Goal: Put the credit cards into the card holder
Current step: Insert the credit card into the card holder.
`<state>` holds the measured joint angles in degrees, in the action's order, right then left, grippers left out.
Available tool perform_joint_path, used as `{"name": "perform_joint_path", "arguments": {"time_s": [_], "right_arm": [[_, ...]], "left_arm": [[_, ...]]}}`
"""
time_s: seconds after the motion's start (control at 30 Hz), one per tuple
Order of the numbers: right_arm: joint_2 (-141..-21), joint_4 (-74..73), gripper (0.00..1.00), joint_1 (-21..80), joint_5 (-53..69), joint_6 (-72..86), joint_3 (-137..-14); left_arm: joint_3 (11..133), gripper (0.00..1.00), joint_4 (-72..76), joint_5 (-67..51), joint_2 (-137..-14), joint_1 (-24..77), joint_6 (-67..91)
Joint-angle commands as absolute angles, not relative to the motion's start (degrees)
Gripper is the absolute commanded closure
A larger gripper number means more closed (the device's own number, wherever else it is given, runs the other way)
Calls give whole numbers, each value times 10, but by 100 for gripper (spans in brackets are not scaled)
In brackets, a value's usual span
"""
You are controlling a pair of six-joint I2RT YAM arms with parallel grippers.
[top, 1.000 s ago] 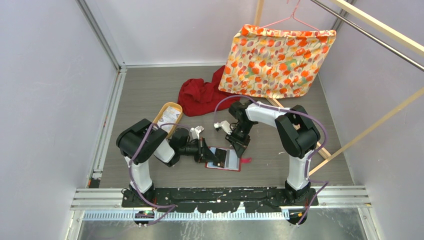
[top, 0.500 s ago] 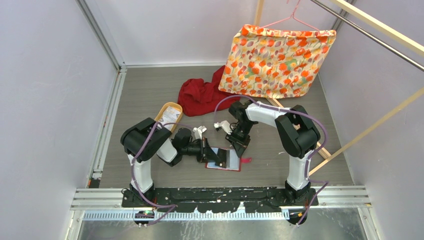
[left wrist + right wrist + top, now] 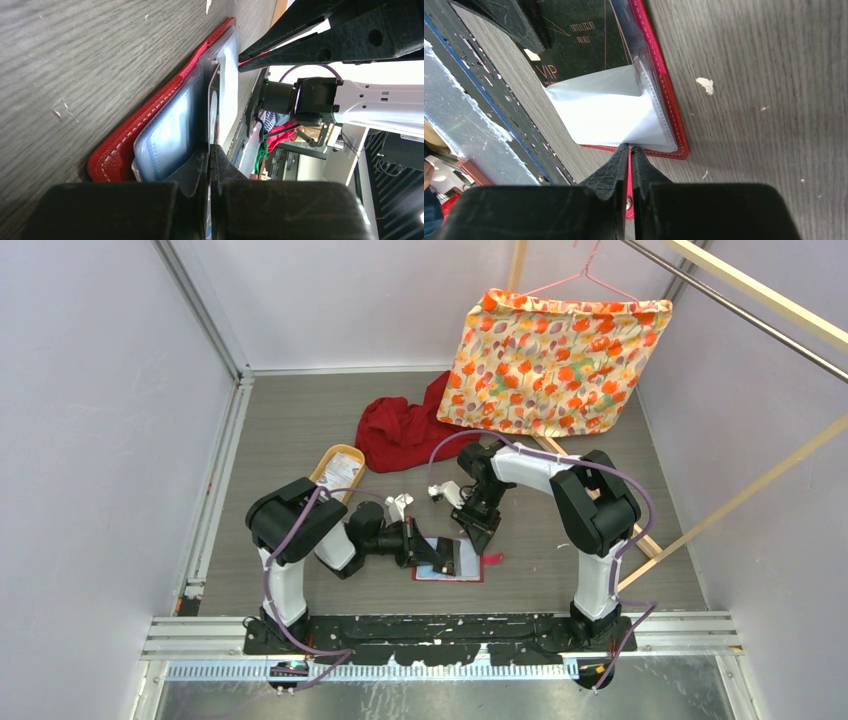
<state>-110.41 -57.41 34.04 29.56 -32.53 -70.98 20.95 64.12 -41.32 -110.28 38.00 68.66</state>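
Note:
The red card holder [image 3: 470, 573] lies open on the table between the arms. My left gripper [image 3: 436, 552] is shut on a dark credit card [image 3: 574, 45] printed "VIP". In the left wrist view this card [image 3: 214, 107] shows edge-on, standing against the clear pocket [image 3: 170, 135] of the card holder [image 3: 130, 145]. My right gripper [image 3: 629, 147] is pinched shut on the edge of a pale clear leaf [image 3: 609, 110] of the card holder [image 3: 669, 115], with the red snap tab [image 3: 629, 175] showing between its fingers. More whitish cards [image 3: 342, 472] lie in a tan tray.
The tan oval tray [image 3: 324, 468] sits behind my left arm. A red cloth [image 3: 400, 430] lies behind it. A floral cloth [image 3: 555, 360] hangs on a hanger at the back right, by a wooden frame [image 3: 700, 525].
My left arm has shifted slightly right, carrying the dark card further over the open card holder. The right gripper has stayed put.

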Motion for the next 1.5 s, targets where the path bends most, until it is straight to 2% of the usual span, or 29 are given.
{"name": "perform_joint_path", "arguments": {"time_s": [0.0,0.67,1.0,1.3,1.47], "right_arm": [[-1099,-571,89,347,299,-319,-728],[-1098,-571,89,349,298,-319,-727],[-1093,-579,84,348,324,-319,-735],[-1044,-578,78,322,396,-322,-731],[-1015,-576,78,313,440,-339,-723]], "left_arm": [[198,100,656,-356,-1104,381,674],[169,99,724,-260,-1112,436,712],[178,89,746,-248,-1133,458,743],[178,86,751,-251,-1136,458,744],[178,82,751,-252,-1138,458,741]]}}
